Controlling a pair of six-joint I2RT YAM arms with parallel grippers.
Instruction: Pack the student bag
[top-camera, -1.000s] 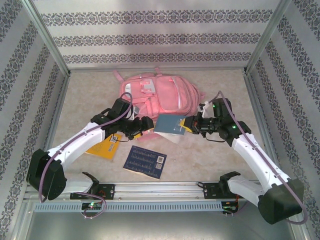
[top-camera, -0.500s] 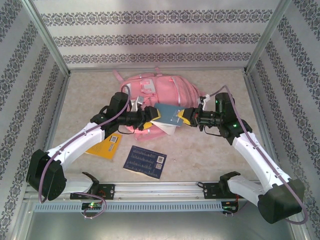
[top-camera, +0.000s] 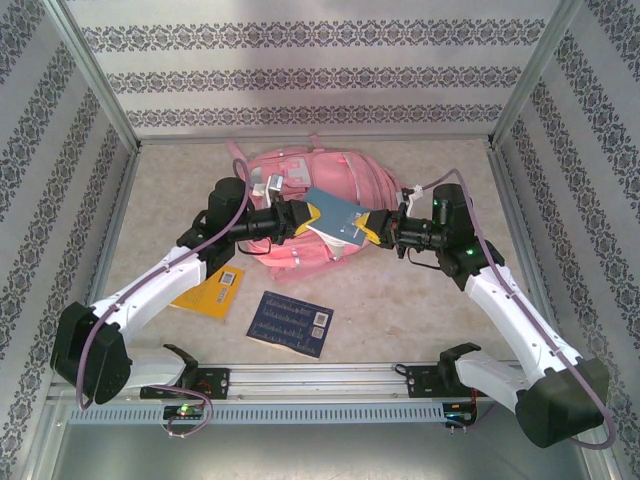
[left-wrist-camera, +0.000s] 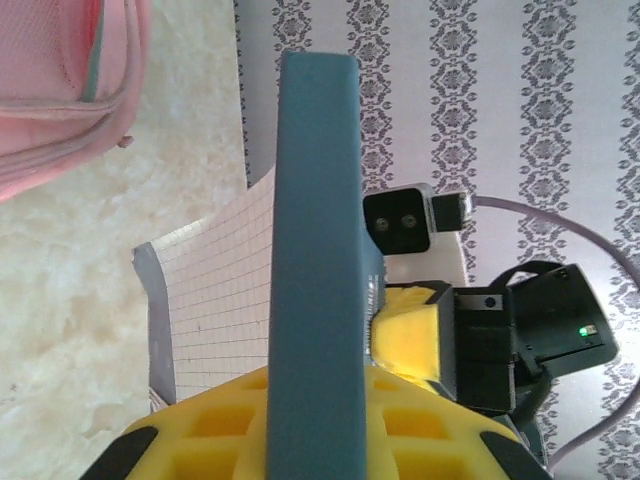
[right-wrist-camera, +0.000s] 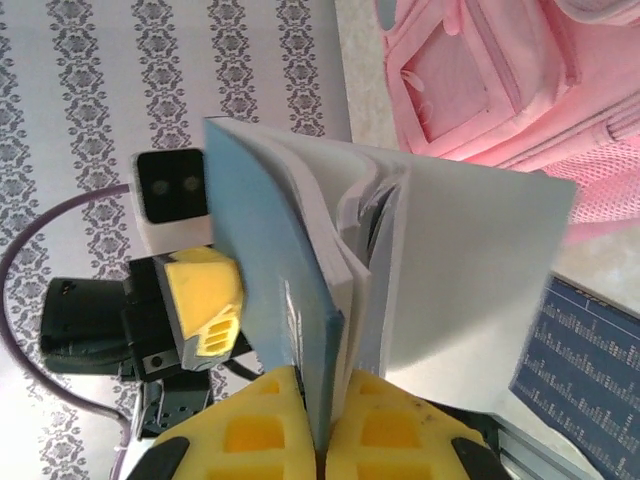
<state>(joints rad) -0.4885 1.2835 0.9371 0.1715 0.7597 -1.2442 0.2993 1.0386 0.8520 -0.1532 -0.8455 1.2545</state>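
The student bag (top-camera: 300, 185) is laid by the middle of the surface's (top-camera: 430, 320) far edge. A notebook (top-camera: 335, 218) is held above the bag's near side, between the left pincer (top-camera: 300, 222) and the right pincer (top-camera: 372, 230). A booklet (top-camera: 291, 323) is laid flat toward the near edge's middle, with a pad (top-camera: 212, 292) to its left.

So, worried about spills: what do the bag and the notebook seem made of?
The student bag looks like soft matte pink fabric: stitched seams, mesh panel. The notebook seems matte teal card outside, white grid-ruled paper inside.
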